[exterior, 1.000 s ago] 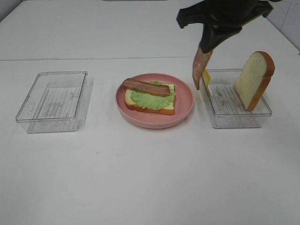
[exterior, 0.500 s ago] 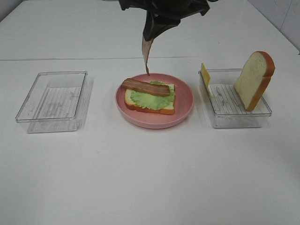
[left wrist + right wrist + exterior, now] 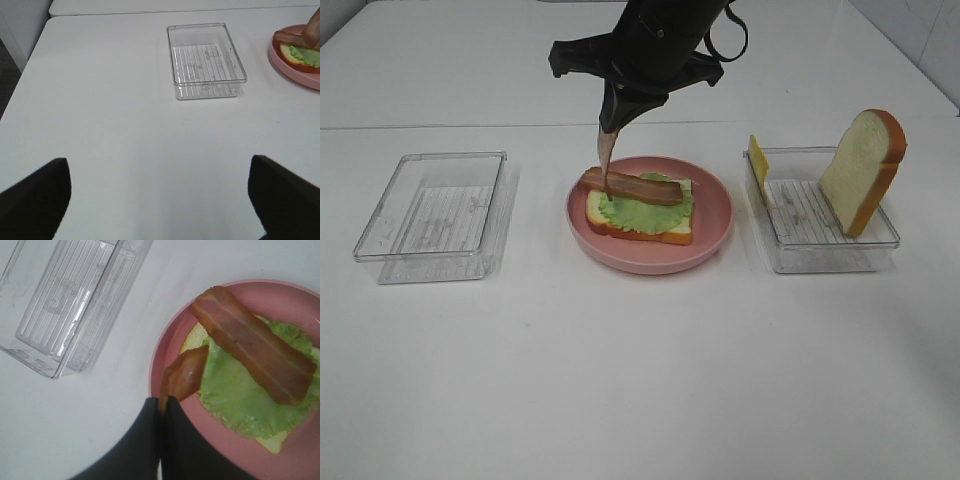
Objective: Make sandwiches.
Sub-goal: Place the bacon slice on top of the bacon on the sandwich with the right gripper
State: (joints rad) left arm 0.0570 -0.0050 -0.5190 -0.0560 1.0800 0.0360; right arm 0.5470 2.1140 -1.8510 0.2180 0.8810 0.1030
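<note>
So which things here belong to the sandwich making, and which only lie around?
Job: bottom white bread slice under green lettuce leaf, flat brown-red bacon strip, second bacon strip in shut right tool, yellow cheese slice, upright white bread slice.
Lying about: round pink plate, left clear plastic tray, right clear plastic tray.

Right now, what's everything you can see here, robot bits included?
Plate: one, pink, table centre.
Bottom bread slice: one, white, on plate.
Lettuce leaf: one, green, on that slice.
Lying bacon strip: one, brown-red, across lettuce.
Hanging bacon strip: one, brown-red, over the plate.
Left tray: one, clear, left of plate.
Right tray: one, clear, right of plate.
Upright bread slice: one, white, in right tray.
Cheese slice: one, yellow, in right tray.
Table: one, white.
Left claw: one, black, open.
Right claw: one, black, shut on hanging bacon strip.
</note>
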